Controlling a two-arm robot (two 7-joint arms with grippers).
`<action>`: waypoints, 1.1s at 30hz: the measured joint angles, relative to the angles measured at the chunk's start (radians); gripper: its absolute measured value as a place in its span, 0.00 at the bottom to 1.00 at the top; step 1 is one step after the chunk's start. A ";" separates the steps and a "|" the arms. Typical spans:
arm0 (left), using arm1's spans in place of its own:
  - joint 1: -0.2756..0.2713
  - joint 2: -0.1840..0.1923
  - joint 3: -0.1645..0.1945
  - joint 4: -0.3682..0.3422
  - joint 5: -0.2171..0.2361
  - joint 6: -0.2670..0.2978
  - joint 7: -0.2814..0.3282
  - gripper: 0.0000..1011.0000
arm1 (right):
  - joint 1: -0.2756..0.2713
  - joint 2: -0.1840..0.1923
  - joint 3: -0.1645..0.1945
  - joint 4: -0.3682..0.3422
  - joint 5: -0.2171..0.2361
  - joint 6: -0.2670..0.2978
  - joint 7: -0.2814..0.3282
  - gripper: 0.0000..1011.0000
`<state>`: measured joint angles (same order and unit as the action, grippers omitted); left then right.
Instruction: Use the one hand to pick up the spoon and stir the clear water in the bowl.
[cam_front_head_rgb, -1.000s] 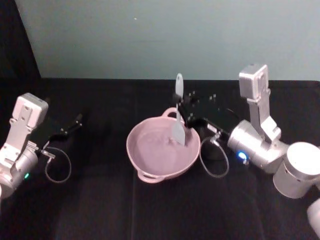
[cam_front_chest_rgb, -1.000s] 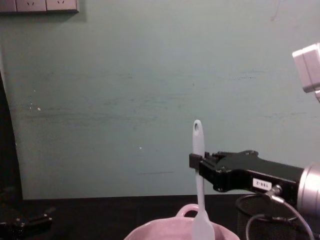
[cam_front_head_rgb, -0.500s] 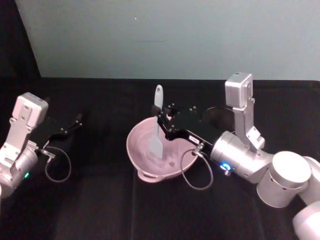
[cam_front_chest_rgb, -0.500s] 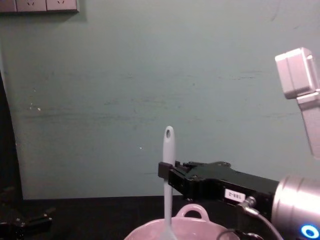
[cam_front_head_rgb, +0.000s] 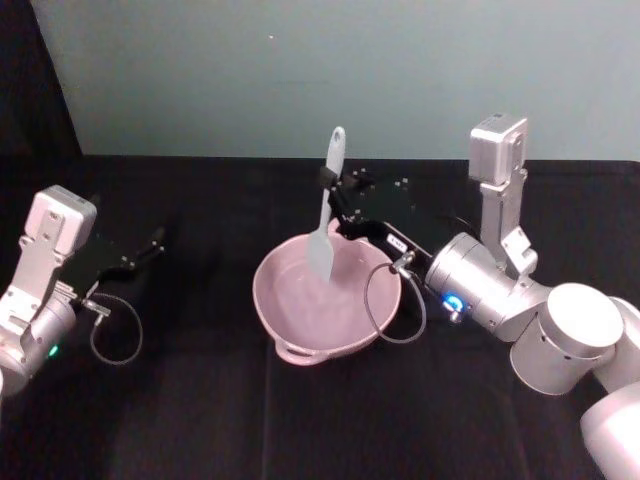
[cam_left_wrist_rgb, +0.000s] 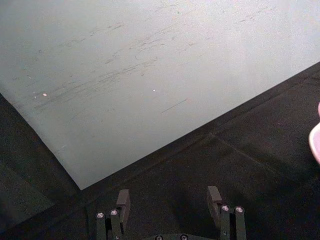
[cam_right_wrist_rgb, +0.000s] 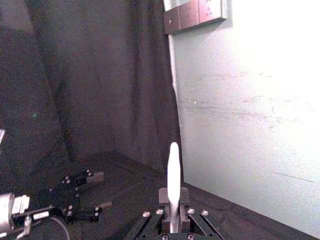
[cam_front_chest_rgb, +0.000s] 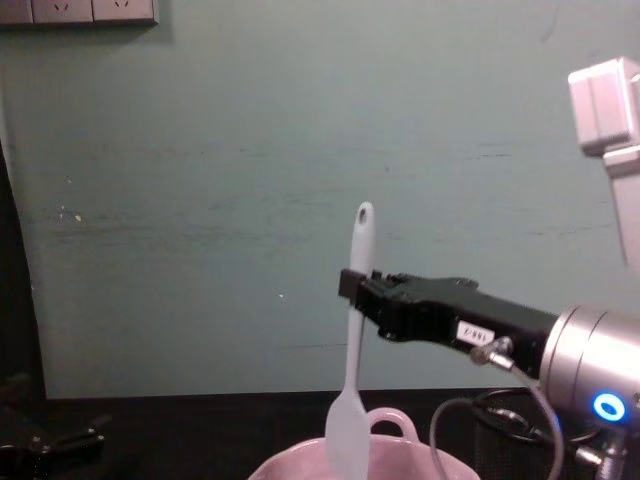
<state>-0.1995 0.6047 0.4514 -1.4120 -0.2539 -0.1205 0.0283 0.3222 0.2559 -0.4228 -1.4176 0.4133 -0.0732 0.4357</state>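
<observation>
The white spoon (cam_front_head_rgb: 325, 212) stands nearly upright over the pale pink bowl (cam_front_head_rgb: 275, 300), its flat head low inside the far half. My right gripper (cam_front_head_rgb: 327, 181) is shut on the spoon's handle, reaching in from the right. From the chest, the spoon (cam_front_chest_rgb: 351, 385) hangs in the right gripper (cam_front_chest_rgb: 354, 287) above the bowl's rim (cam_front_chest_rgb: 290, 464). The handle's end (cam_right_wrist_rgb: 173, 171) rises between the right gripper's fingers (cam_right_wrist_rgb: 183, 196). The clear water is too faint to make out. My left gripper (cam_front_head_rgb: 150, 244) rests open at the far left; its fingers (cam_left_wrist_rgb: 123, 200) stand apart over black cloth.
A black cloth covers the table, backed by a teal wall. A black wire-mesh cup (cam_front_chest_rgb: 505, 415) stands behind my right arm. A cable loop (cam_front_head_rgb: 395, 310) hangs from the right wrist over the bowl's right rim. Another cable loop (cam_front_head_rgb: 112, 330) lies by the left arm.
My right gripper has swept the spoon from the bowl's right side to its left, then back toward the middle and far rim, lifting it a little. The left arm has not moved.
</observation>
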 joint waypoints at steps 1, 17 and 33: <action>0.000 0.000 0.000 0.000 0.000 0.000 0.000 1.00 | -0.002 0.001 0.004 -0.007 0.004 0.006 -0.002 0.10; 0.000 0.000 0.000 0.000 0.000 0.000 0.000 1.00 | -0.057 0.029 0.110 -0.178 0.165 0.235 -0.129 0.10; 0.000 0.000 0.000 0.000 0.000 0.000 0.000 1.00 | -0.109 0.062 0.254 -0.290 0.329 0.315 -0.244 0.10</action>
<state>-0.1995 0.6047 0.4514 -1.4120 -0.2539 -0.1205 0.0283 0.2136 0.3174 -0.1690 -1.7074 0.7419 0.2421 0.1920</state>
